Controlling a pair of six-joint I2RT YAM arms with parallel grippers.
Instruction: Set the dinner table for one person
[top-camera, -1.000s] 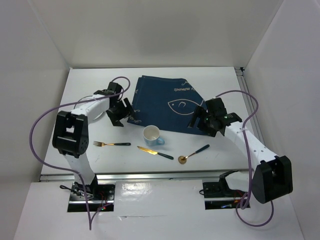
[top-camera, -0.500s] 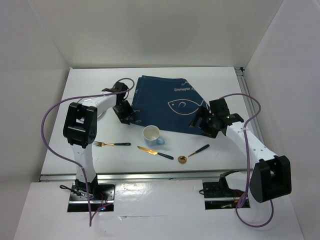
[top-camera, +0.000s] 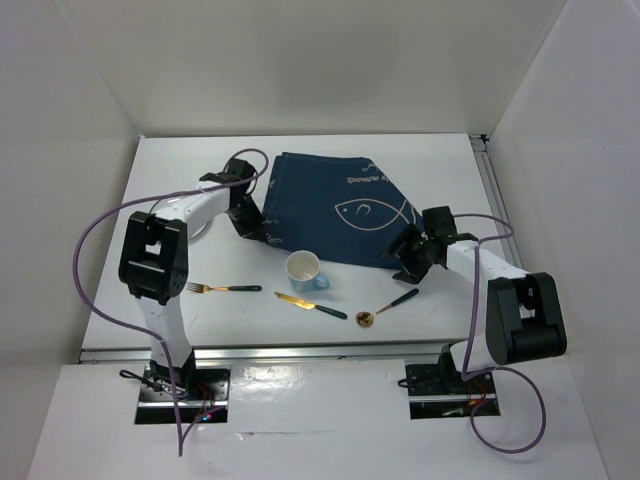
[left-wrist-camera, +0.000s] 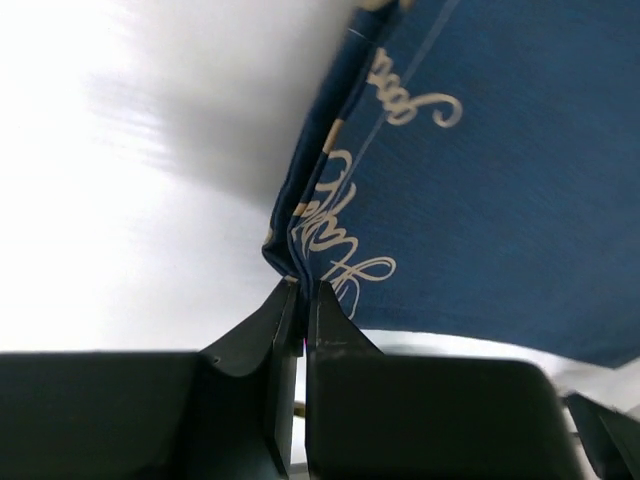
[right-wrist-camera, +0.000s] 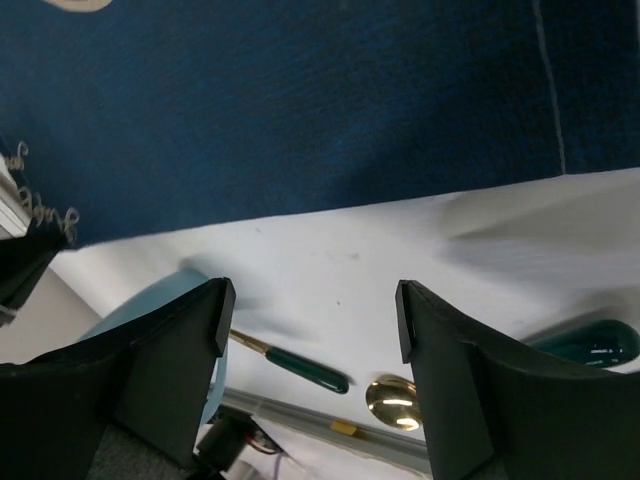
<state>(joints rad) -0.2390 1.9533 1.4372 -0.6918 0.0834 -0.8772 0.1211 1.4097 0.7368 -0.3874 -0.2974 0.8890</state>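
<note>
The navy placemat with white line drawings lies on the white dinner table, at the back centre. My left gripper is at its near left corner. In the left wrist view the gripper is shut on the folded edge of the placemat. My right gripper sits low at the mat's near right corner. In the right wrist view the gripper stands open over bare table, just short of the placemat's edge.
A light blue cup stands just in front of the mat. Nearer lie a fork, a knife and a gold spoon, all green-handled. A metal rail runs along the front edge. Walls close in on both sides.
My left gripper has closed on the placemat's near left corner. The right arm has dropped low at the mat's near right corner, and its jaws have narrowed a little.
</note>
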